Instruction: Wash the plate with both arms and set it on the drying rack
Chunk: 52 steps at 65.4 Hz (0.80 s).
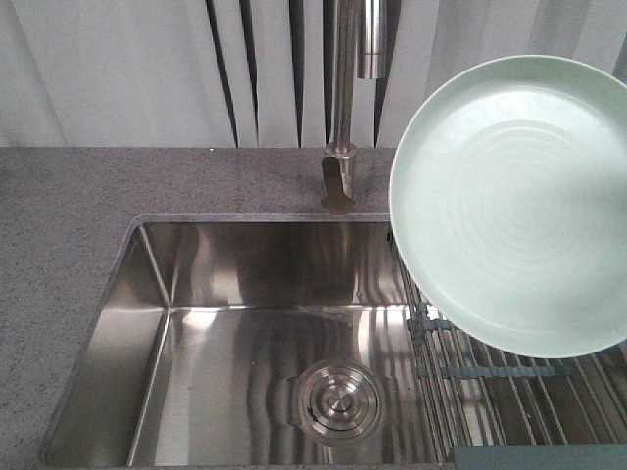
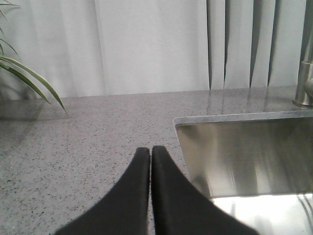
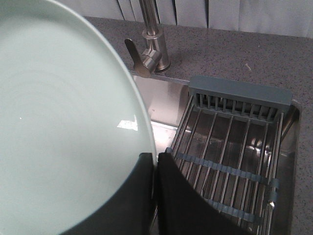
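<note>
So, plate (image 1: 514, 206) up in air, tilted, face toward front camera, hanging over sink-side edge of drying rack (image 3: 230, 147). Right fingers (image 3: 160, 169) clamped on its right rim. Plate spreads up and left from them, rack bars lie down and right of grip. Left fingers (image 2: 154, 156) pressed together on nothing, over worktop (image 2: 88, 147) left of sink (image 1: 245, 294), well apart from plate. Guessing right arm does the placing: swing right, lower onto bars. Washed or not, can't tell.

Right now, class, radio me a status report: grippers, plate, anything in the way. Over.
Left gripper shut, empty, over counter. Right gripper shut on plate, raised above drying rack. Nothing visible on rack.
</note>
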Available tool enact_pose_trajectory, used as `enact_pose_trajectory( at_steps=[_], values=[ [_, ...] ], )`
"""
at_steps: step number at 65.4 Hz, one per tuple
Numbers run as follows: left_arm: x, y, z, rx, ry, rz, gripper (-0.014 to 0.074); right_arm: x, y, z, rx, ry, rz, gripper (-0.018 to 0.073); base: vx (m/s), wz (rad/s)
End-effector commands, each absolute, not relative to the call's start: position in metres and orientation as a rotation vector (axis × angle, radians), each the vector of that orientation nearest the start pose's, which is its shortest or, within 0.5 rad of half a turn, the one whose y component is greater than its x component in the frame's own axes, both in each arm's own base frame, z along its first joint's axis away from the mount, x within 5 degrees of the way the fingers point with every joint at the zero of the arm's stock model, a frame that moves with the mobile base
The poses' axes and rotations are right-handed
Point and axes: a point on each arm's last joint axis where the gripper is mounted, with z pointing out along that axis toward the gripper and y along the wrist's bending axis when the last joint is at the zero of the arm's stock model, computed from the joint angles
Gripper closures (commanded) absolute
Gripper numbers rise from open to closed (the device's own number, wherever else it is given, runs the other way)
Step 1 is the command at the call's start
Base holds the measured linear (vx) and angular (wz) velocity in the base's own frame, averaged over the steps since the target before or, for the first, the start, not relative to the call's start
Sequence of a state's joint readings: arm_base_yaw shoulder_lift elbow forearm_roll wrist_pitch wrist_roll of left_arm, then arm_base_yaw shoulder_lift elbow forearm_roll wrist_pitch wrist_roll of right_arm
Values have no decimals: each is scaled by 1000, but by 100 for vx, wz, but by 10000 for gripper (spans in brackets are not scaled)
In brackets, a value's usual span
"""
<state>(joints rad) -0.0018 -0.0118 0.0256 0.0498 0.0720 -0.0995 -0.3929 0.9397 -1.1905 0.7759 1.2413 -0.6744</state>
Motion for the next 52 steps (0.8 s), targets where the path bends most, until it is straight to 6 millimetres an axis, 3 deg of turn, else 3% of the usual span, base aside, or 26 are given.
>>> enact_pose_trajectory(
  at_steps=[1,52],
  values=[
    [56,-1,199,-42,1504,-62,603,154,3,442,-293,2054,418,566,4,3],
    [56,-1,199,-42,1504,-62,603,154,3,442,-292,2052,420,566,2,1]
  ],
)
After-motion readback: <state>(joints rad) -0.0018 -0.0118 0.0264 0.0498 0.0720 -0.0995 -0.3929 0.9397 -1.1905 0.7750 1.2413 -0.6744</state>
